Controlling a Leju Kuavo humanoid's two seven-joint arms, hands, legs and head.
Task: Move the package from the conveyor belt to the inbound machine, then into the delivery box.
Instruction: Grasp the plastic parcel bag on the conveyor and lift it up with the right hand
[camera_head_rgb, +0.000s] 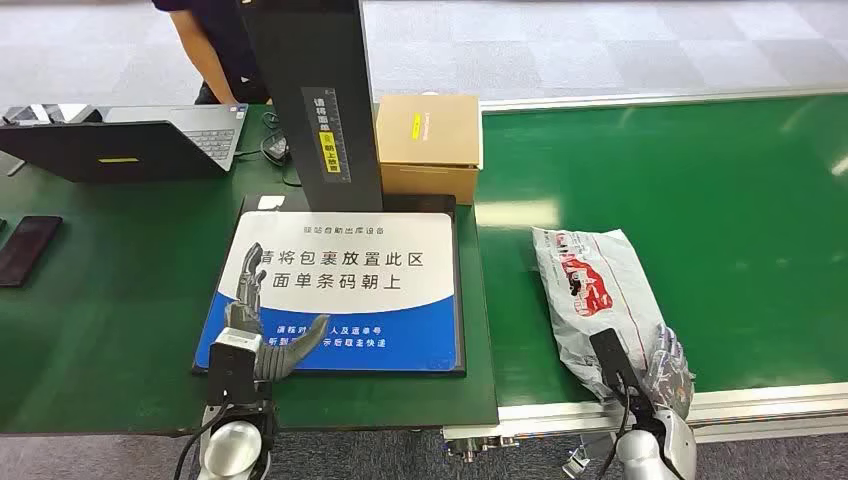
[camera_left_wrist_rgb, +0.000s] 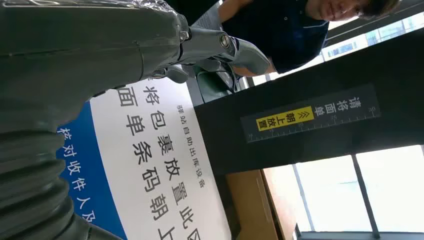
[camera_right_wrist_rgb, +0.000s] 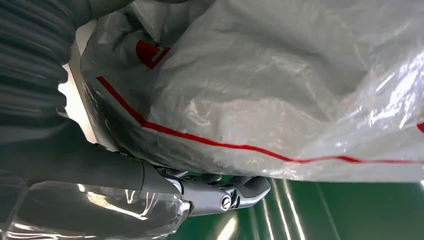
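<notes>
— Nearest, at the lower right of the head view, what is the right hand (camera_head_rgb: 668, 372) doing?

— It sits at the near end of the package (camera_head_rgb: 598, 293), on the belt's (camera_head_rgb: 700, 200) front edge. In the right wrist view the grey plastic with its red stripe (camera_right_wrist_rgb: 280, 95) lies against the palm, and the fingers lie along the bag's edge. The hand is open against the package, not gripping it.

— And the package itself?

— A crumpled grey bag with red print, lying on the green belt, right of centre in the frame, its far end pointing up the picture.

— The left hand (camera_head_rgb: 262, 325)?

— Lower left of centre, above the blue and white placard (camera_head_rgb: 350, 275) of the inbound machine (camera_head_rgb: 310, 90). Fingers apart and stretched, thumb out to the side, holding nothing.

— What else is there?

— A cardboard box (camera_head_rgb: 430, 140) just right of the machine's black column, at upper centre. A laptop (camera_head_rgb: 140, 135) at upper left, a phone (camera_head_rgb: 25, 250) at the left edge, and a person (camera_head_rgb: 215, 50) in dark clothes behind the table at the top.
</notes>
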